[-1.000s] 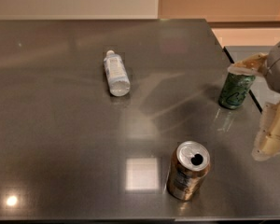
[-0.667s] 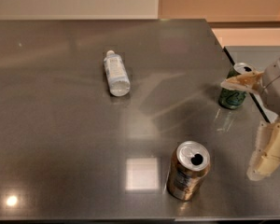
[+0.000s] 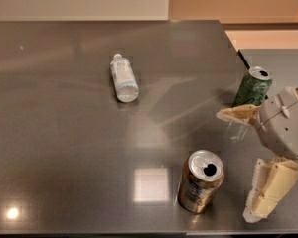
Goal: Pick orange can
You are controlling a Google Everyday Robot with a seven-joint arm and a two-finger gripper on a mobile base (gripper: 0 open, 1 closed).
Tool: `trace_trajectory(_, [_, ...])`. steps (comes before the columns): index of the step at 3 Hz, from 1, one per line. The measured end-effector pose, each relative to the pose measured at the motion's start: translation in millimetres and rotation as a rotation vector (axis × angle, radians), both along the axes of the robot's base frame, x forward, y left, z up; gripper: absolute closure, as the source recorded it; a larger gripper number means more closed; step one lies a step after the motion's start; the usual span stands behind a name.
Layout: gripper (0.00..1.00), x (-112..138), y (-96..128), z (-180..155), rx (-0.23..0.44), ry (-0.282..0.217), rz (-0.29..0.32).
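The orange can [image 3: 201,181] stands upright on the table [image 3: 54,148], close to the near edge and right of the middle, its silver top with the open mouth facing up. My hand [image 3: 235,166] is just to its right, apart from it and touching nothing. It is open: one finger [image 3: 241,114] reaches out at the far side, the other [image 3: 268,195] hangs at the near side, with a wide gap between them. The can is beside that gap, not in it.

I judge this to be the approach step: the hand is lined up roughly level with the can, but no grasp has begun. The next move calls for me to slide the hand leftward until the can's body sits squarely between the two fingers, then close on its side wall, and only after that lift.

The green can [image 3: 253,87] stands farther back near the table's right edge, just beyond my far finger, so I should keep that finger from swinging back into it. The orange can is open and light, I'd guess, and a finger that meets it off-centre could tip or push it rather than catch it. The clear plastic bottle [image 3: 124,77] lies on its side well apart to the left and is no concern.
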State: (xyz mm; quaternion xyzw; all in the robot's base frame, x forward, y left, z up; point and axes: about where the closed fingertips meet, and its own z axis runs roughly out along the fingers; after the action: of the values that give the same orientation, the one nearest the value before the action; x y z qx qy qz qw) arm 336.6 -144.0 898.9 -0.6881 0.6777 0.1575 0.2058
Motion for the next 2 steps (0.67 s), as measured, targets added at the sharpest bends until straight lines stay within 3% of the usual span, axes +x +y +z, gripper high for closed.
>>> trace_trajectory(2, [0.00,-19,31,-14,0.113,0.013,0.042])
